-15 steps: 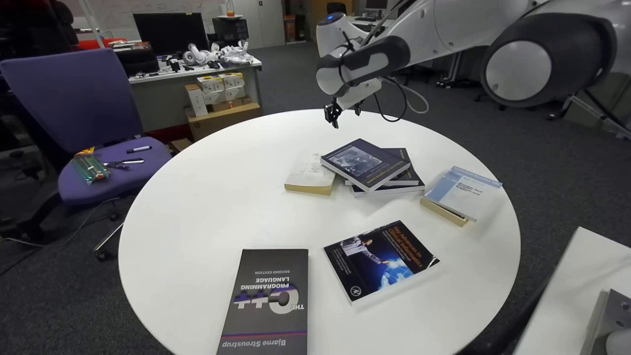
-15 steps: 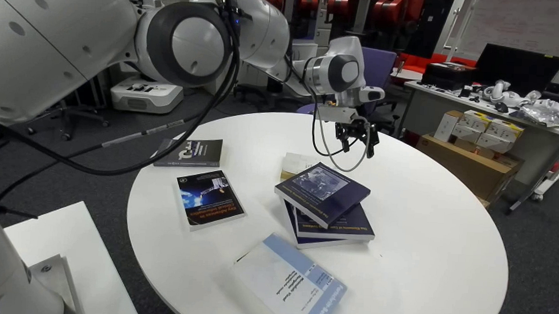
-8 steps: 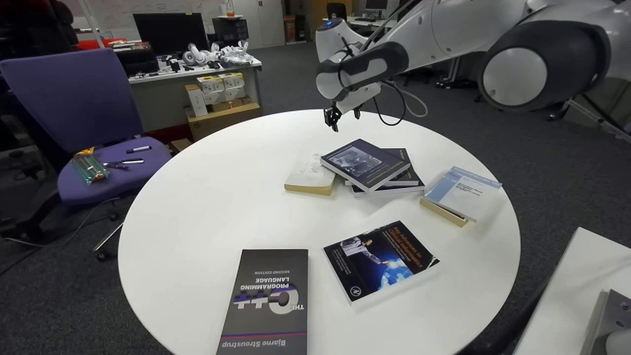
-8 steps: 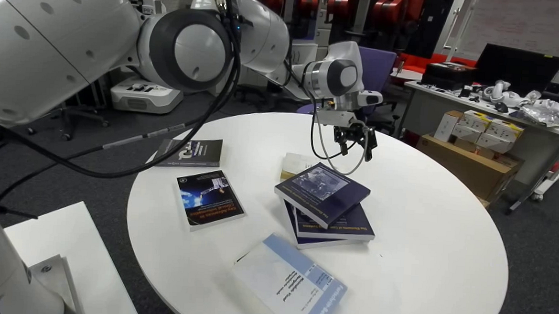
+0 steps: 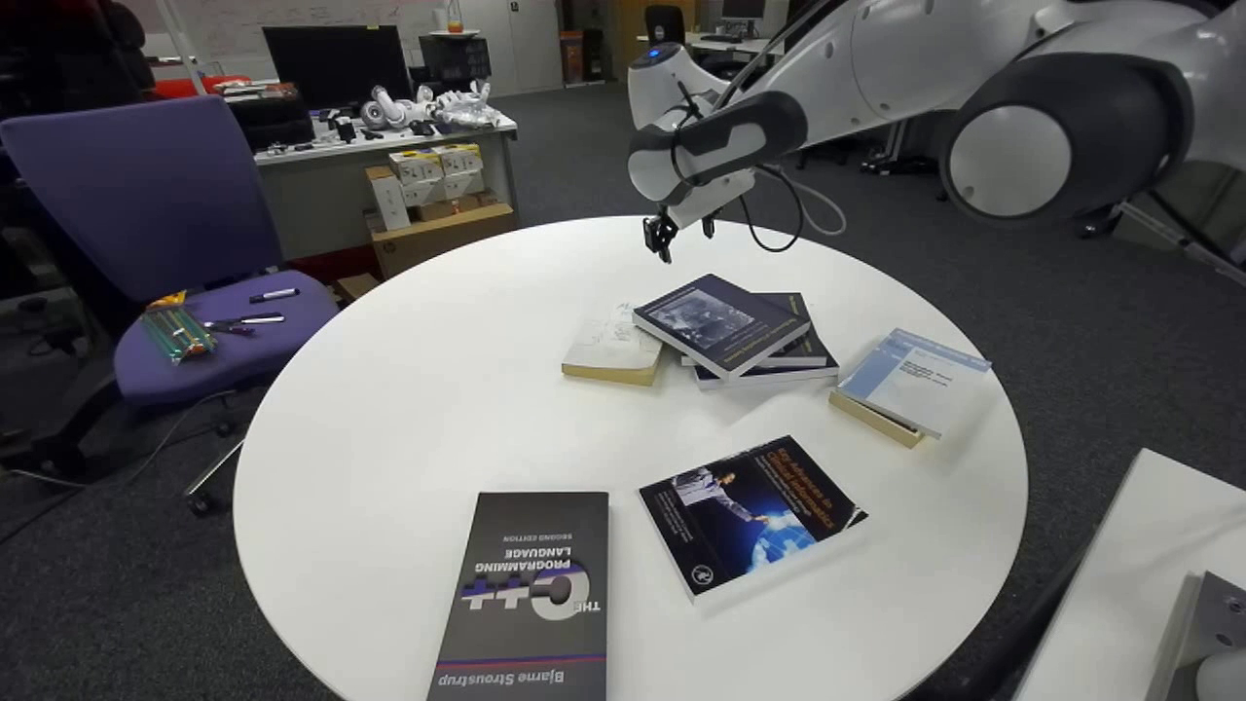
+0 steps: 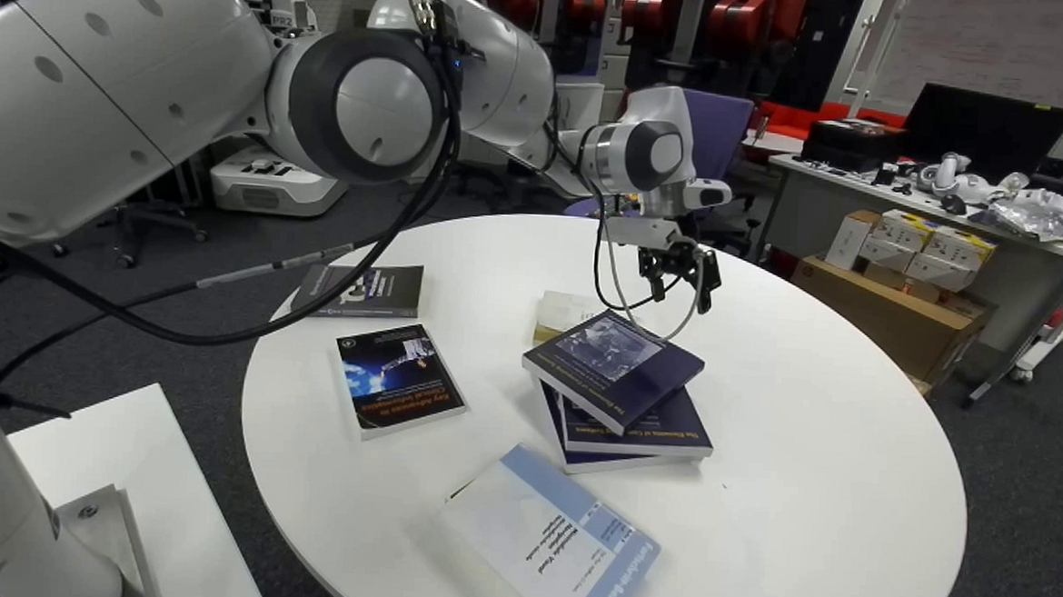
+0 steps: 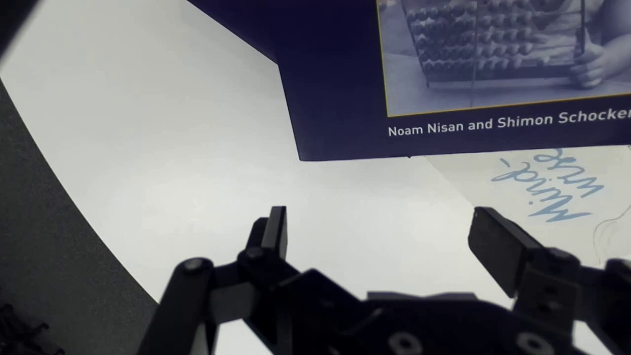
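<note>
— Looking at what, first?

— At the top blue book [image 5: 721,325], lying cover up and askew across two more dark blue books [image 6: 670,424] on a round white table [image 5: 409,419].

— Held?

— Not held. Out of contact with the gripper [image 7: 379,222], near but apart from it, to judge by both exterior views.

— And the fingers [image 7: 495,246]?

— Spread wide above the tabletop in the wrist view, with nothing between them.

— Changed since a second ago?

— Hangs slightly lower in both exterior views; leaves every book in place.

— Meaning what?

— Judged from that, amounts to a little lost height and no more: without contact, without a grip.

— And around?

— Just beside the top blue book, a cream book [image 5: 613,336] with blue handwriting, partly covered by it in the wrist view. On the opposite side, a pale blue-and-white book [image 5: 910,380]. Farther out, a black paperback [image 5: 750,511], then a grey C++ book [image 5: 531,599].

— Past the table edge?

— In an exterior view, a purple chair [image 5: 146,195] and a cluttered desk [image 5: 311,209] with stacked boxes [image 5: 435,185] by it.
</note>
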`<state>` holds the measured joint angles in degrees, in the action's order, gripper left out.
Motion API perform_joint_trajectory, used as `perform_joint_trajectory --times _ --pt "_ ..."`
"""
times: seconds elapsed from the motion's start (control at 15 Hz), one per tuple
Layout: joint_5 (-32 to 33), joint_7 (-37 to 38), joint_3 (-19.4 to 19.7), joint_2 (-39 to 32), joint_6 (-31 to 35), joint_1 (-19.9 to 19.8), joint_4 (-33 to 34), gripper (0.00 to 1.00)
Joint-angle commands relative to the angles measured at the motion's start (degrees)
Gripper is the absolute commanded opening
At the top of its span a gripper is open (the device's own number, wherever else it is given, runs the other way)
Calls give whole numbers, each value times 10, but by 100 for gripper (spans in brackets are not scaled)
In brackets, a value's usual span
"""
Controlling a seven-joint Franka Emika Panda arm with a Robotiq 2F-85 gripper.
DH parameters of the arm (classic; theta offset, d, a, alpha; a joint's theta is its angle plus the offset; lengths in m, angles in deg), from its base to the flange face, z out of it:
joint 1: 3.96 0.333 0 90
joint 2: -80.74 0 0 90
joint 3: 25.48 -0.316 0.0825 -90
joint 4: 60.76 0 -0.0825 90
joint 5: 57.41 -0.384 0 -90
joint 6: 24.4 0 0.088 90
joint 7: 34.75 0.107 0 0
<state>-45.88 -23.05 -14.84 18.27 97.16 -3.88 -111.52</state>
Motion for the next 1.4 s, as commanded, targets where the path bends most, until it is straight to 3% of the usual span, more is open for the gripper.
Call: perform_joint_trajectory --times 0.0,0.8,1.33 --pt "-5 -9 -5 -36 -6 -12 44 100" --pt "-17 -15 -22 -102 -17 -8 109 100" --pt "-22 28 -22 -112 -25 -9 129 100"
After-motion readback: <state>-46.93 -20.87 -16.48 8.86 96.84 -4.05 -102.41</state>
